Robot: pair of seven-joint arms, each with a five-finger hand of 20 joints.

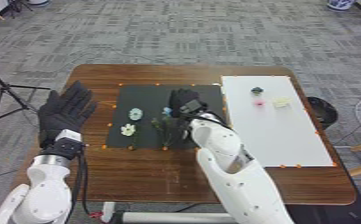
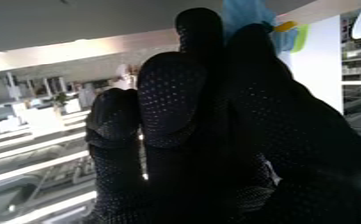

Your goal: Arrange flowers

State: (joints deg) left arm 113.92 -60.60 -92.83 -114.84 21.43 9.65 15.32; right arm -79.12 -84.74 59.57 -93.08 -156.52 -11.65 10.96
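My right hand [image 1: 189,102] is over the black mat [image 1: 148,95], beside a blue flower [image 1: 167,111]. In the right wrist view, the thumb and a finger of the right hand [image 2: 172,95] pinch blue petals [image 2: 240,14] with a yellow centre. A light blue flower [image 1: 136,114] and a white flower [image 1: 128,130] lie on the mat's left part, the white one nearer me. On the white board [image 1: 279,140] are a dark blue flower [image 1: 257,90], a pink flower [image 1: 259,102] and a pale yellow flower [image 1: 281,102]. My left hand [image 1: 64,112] stays left of the mat, fingers straight.
The brown table [image 1: 159,175] carries the mat and board side by side, with small orange marks around their edges. A black tripod [image 1: 8,90] stands on the floor at the left. Beyond the table's right edge is a dark round container [image 1: 322,114].
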